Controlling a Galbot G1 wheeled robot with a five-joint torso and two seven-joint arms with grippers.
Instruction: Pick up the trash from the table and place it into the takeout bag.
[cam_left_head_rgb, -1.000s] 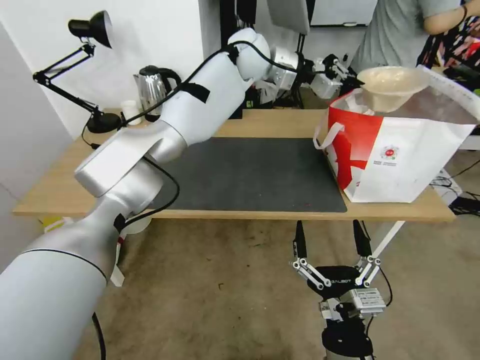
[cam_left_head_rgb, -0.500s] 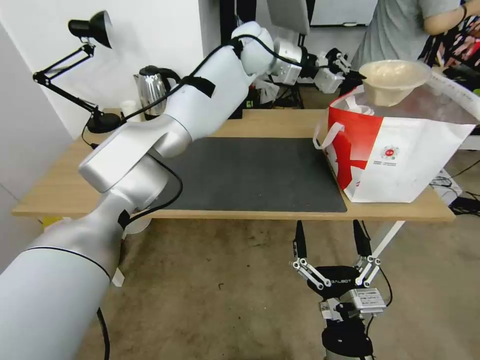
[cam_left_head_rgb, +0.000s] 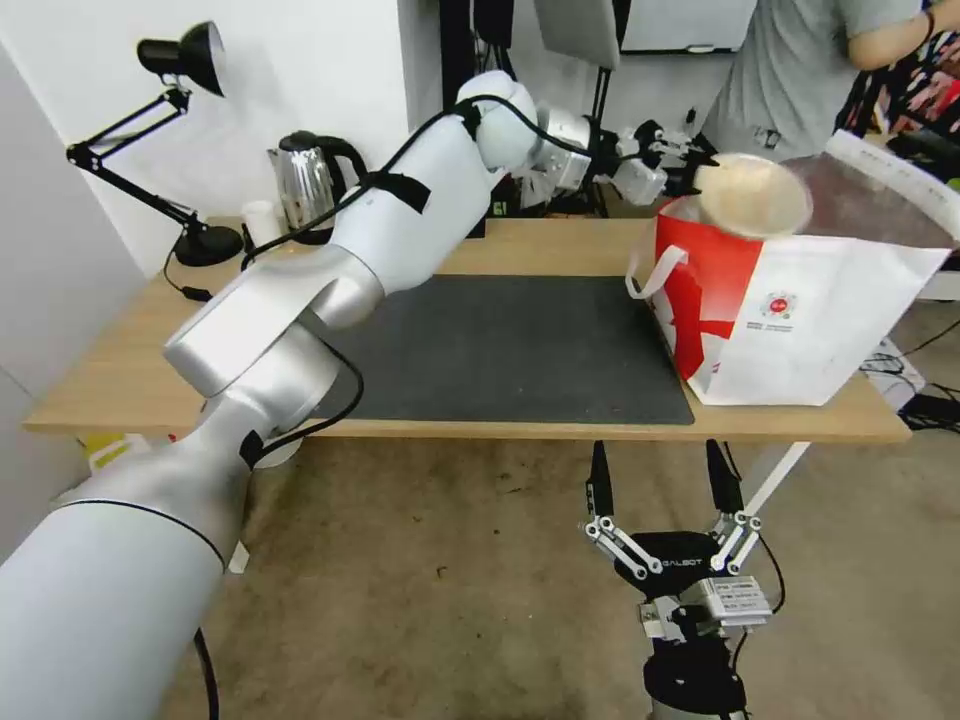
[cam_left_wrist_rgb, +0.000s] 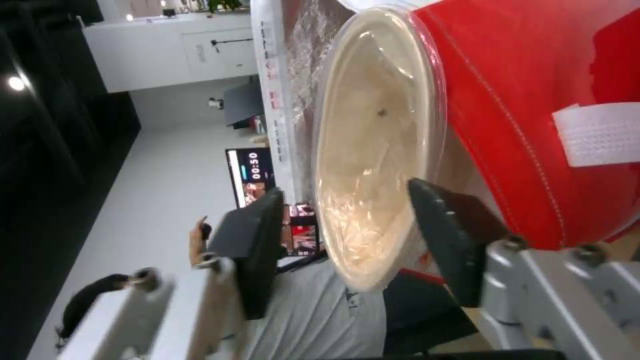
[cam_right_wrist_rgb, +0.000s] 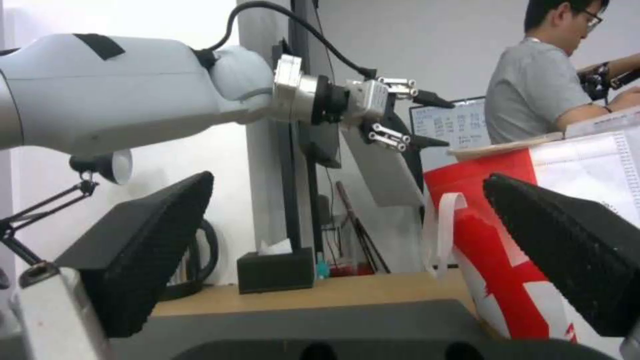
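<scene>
The left pincer (cam_left_head_rgb: 690, 165) has spread open, so the tan lidded bowl (cam_left_head_rgb: 752, 194) now tips into the takeout bag (cam_left_head_rgb: 800, 300), while the right pincer (cam_left_head_rgb: 660, 480) hangs open below the surface (cam_left_head_rgb: 120, 380).

Matt mat (cam_left_head_rgb: 510, 350) — wood table (cam_left_head_rgb: 120, 380)

The robot's left arm (cam_left_head_rgb: 300, 300) is glossy white and silver-grey in rounded segments, bound with black straps and trailed by a black cable. Its left gripper (cam_left_wrist_rgb: 347, 240) has black fingers (cam_left_wrist_rgb: 450, 235) on silver screw-jointed linkages. The right gripper (cam_left_head_rgb: 665, 480) has a black body lettered "GALBOT", slim black fingers and white linkages.
</scene>
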